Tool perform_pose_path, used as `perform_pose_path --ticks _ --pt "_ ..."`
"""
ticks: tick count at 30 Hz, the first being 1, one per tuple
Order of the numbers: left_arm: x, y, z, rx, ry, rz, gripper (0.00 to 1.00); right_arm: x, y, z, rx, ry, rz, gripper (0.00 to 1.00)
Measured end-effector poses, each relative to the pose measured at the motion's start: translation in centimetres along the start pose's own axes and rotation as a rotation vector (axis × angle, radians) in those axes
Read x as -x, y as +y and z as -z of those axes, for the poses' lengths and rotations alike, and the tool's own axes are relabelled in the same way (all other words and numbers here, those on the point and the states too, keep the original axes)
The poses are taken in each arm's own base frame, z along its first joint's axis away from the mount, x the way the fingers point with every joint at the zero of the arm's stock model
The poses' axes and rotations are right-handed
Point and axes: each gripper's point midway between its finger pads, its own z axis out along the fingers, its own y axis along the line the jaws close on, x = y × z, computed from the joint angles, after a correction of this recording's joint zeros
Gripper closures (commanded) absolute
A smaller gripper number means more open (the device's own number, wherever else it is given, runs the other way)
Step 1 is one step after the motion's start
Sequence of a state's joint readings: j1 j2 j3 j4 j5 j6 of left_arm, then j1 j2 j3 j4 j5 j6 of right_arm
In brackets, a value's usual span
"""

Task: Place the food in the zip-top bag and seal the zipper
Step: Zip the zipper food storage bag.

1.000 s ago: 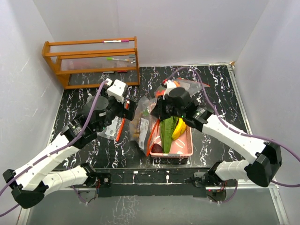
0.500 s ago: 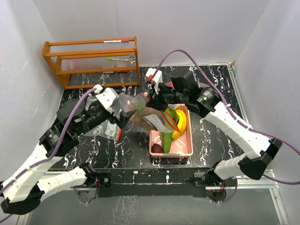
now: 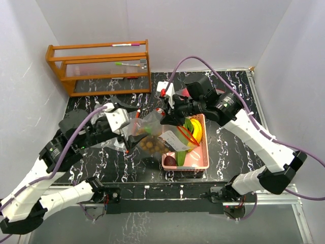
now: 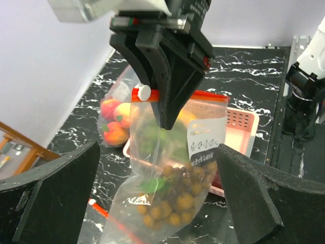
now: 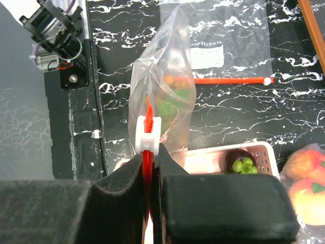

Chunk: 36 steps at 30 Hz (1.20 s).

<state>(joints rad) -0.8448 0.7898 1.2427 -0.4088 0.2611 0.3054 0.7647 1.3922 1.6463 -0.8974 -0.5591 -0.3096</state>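
The left hand (image 3: 131,127) stands with its fingers (image 4: 56,203) as far apart as they go and holds nothing. From its wrist view the zip-top bag (image 4: 170,198) hangs in the gap between them. It looks to be clear of both fingers, though the overhead view is too crowded to be sure.

The bag hangs upright above the worktop (image 3: 238,86), just left of the pink basket (image 3: 203,165). It holds the tan longan bunch (image 4: 172,206) in its lower part and something green above that.

The right hand (image 5: 148,161) is clamped on the bag's top edge, its fingers pressed together on the red zipper strip (image 4: 205,96). The white slider (image 5: 148,133) sits on the strip just beyond the fingertips, and the bag hangs from this grip.

The basket stands on the worktop to the right of the bag, below the right hand. In it lie yellow bananas (image 3: 196,130) and a dark purple fruit (image 5: 238,160) with a green cap.

A second bag (image 4: 114,119) holding orange and red fruits lies on the worktop beyond the basket. An empty flat bag (image 5: 223,46) with a red zipper lies on the worktop under the left arm.

The worktop is black with white veins. A wooden rack (image 3: 99,63) stands at its far left corner, and pale walls (image 3: 203,30) close it in at the left, back and right.
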Motion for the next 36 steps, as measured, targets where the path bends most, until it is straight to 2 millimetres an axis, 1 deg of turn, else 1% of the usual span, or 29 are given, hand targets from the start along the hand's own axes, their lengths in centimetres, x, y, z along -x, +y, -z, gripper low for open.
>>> perform_pose_path --ticks 6,10,14,17,25,30,32,34,35,36 --pt "-2.4 -1.0 -2.3 -0.059 0.057 0.043 0.03 0.2 1.0 0.5 0.042 -0.01 0.018 0.92" --pt "-2.5 -0.9 -3.2 -0.063 0.054 0.057 0.03 0.2 1.3 0.6 0.059 -0.015 0.027 0.92" --pt "-2.3 -0.5 -4.1 -0.055 0.039 0.06 0.07 0.4 1.6 0.7 0.071 -0.02 0.031 0.92" --pt "-2.2 -0.2 -4.8 -0.046 0.035 0.066 0.16 0.6 1.8 0.9 0.077 -0.029 0.035 0.92" --pt "-3.5 0.2 -7.1 -0.04 0.066 0.119 0.36 1.2 2.4 1.7 0.083 -0.053 0.052 0.92" --pt "-3.2 0.1 -7.2 -0.042 0.054 0.138 0.58 1.5 2.5 2.4 0.069 -0.067 0.069 0.92" --pt "-3.1 0.3 -7.3 -0.037 0.05 0.141 0.69 1.6 2.6 2.6 0.066 -0.071 0.074 0.92" --pt "-3.1 0.4 -7.2 -0.034 0.05 0.147 0.83 1.7 2.6 2.7 0.065 -0.074 0.08 0.92" --pt "-3.1 0.4 -7.2 -0.034 0.05 0.148 0.88 1.7 2.6 2.7 0.064 -0.075 0.082 0.92" --pt "-3.1 0.3 -7.2 -0.035 0.049 0.148 0.89 1.7 2.6 2.7 0.064 -0.075 0.082 0.92"
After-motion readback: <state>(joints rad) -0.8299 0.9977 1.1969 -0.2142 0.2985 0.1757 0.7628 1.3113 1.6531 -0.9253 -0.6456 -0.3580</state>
